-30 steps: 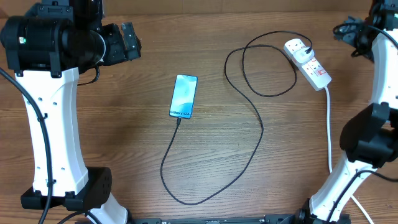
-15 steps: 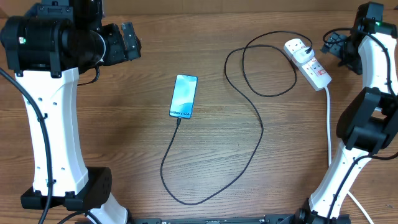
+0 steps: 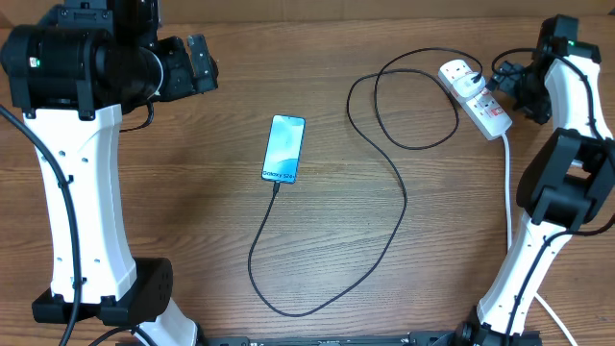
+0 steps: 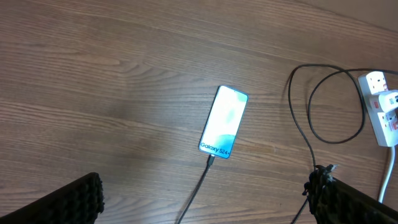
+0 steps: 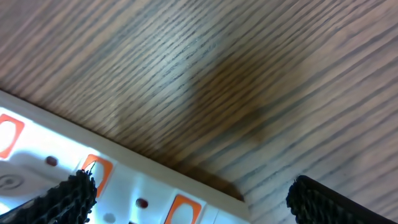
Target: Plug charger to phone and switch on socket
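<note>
The phone (image 3: 284, 148) (image 4: 224, 121) lies flat mid-table with its blue screen lit. The charger's black cable (image 3: 389, 240) (image 4: 199, 186) meets the phone's lower edge, loops round the front and runs back to its white plug (image 3: 458, 74), which sits in the socket (image 3: 485, 108) (image 4: 384, 115) (image 5: 134, 186). My right gripper (image 3: 509, 85) (image 5: 191, 190) is open, low over the socket's right side, with orange switches (image 5: 94, 170) between its fingers. My left gripper (image 3: 199, 61) (image 4: 205, 186) is open, high at the back left, well away from the phone.
The socket's thick white cord (image 3: 507, 192) runs toward the front right, beside the right arm's base (image 3: 562, 216). The left arm's white column (image 3: 82, 192) stands along the left side. A loop of black cable (image 3: 415, 101) lies left of the socket.
My right arm has swung in from the right edge toward the socket and now hovers beside it. The left arm, the phone and the cable have not moved.
</note>
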{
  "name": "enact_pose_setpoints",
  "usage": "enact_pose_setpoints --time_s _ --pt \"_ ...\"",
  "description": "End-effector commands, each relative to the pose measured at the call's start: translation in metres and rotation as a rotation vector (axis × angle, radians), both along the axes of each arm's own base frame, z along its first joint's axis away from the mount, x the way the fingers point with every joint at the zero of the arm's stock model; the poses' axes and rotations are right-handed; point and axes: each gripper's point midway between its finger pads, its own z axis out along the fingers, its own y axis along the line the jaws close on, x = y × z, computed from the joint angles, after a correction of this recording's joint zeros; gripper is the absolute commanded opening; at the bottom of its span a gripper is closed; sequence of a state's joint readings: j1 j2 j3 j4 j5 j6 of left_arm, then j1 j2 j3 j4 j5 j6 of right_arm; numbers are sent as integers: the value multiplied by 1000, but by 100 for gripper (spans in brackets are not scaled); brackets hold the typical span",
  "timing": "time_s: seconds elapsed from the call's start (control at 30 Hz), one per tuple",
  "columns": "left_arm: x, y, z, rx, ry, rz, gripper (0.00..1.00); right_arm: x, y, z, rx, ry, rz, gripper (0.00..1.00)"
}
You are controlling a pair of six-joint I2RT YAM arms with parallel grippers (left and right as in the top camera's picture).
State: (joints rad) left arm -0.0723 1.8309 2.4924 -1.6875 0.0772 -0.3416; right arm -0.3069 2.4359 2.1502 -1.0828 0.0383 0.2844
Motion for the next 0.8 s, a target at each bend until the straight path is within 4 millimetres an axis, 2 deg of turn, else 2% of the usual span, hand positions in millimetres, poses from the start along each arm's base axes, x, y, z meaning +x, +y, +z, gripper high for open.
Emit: enact_pose_setpoints --time_s 0.0,0.77 --pt "-1 -1 0 1 4 10 100 1 3 -15 13 15 -1 100" --pt "-1 -1 0 1 4 10 100 2 10 -16 51 9 -8 100"
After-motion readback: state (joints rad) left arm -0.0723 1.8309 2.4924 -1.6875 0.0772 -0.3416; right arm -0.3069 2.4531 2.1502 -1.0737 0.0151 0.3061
